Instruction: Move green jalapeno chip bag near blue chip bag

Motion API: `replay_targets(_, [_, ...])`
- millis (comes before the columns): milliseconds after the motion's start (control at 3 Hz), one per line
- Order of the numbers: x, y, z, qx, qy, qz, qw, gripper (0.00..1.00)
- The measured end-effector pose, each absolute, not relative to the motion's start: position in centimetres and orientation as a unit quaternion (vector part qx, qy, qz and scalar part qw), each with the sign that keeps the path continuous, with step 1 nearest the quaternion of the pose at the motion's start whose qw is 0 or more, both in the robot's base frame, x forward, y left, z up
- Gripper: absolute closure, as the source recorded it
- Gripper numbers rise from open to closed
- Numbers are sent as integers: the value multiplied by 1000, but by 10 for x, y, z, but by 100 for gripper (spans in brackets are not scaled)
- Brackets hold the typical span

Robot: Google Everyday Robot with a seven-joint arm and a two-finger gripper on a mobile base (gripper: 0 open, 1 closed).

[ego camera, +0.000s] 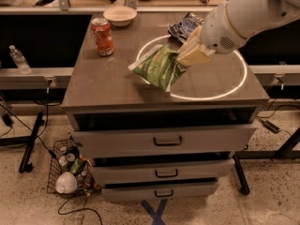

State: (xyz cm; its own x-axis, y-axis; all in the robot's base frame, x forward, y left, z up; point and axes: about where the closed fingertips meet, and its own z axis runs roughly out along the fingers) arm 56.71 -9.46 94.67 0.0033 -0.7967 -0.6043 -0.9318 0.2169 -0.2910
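Observation:
The green jalapeno chip bag (159, 67) hangs tilted in the air above the middle of the cabinet top, held by its right end. My gripper (190, 55) is shut on that end of the green bag, with the white arm reaching in from the upper right. The blue chip bag (184, 26) lies wrinkled on the far part of the top, just behind the gripper, and the arm partly hides it. The green bag is a short way in front and to the left of the blue bag.
An orange soda can (102, 36) stands at the far left of the cabinet top (103, 86). A white bowl (120, 15) sits behind it. A bright light ring (234, 86) marks the top. Drawers are below; a wire basket (70, 172) and cables lie on the floor at left.

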Motion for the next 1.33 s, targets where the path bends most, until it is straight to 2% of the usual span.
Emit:
replay_targets(667, [639,-188,970,-520,733,16,439,100])
replay_targets(1333, [721,-274,956,-433,762,-43,479,100])
